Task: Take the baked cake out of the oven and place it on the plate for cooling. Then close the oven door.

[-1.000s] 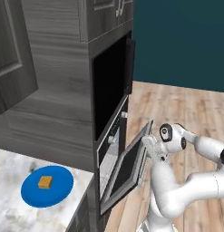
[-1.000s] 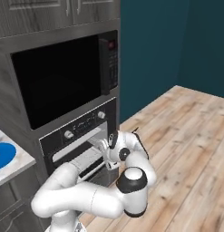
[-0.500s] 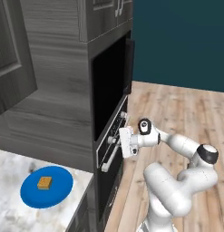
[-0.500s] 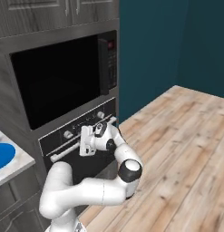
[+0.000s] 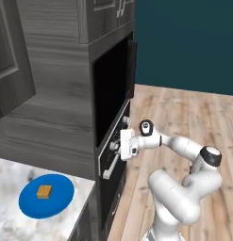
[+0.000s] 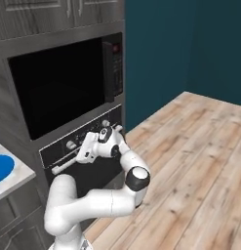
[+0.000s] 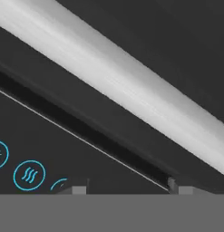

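The baked cake, a small orange-brown block, lies on the blue plate on the marble counter; the plate's edge also shows at the far left. The oven with its knobbed panel sits below the microwave's black front. Its door stands upright against the oven front. My gripper presses at the door's top, by the silver bar handle. In the hand view, the gripper is open, fingertips wide apart and empty.
Above the oven the microwave stands shut with its black door flush. Blue display icons show on the control panel. Wooden floor stretches to the right before a teal wall.
The oven door has swung up from half open to upright against the oven, with my hand following it in toward the front. Cake and plate have stayed put.
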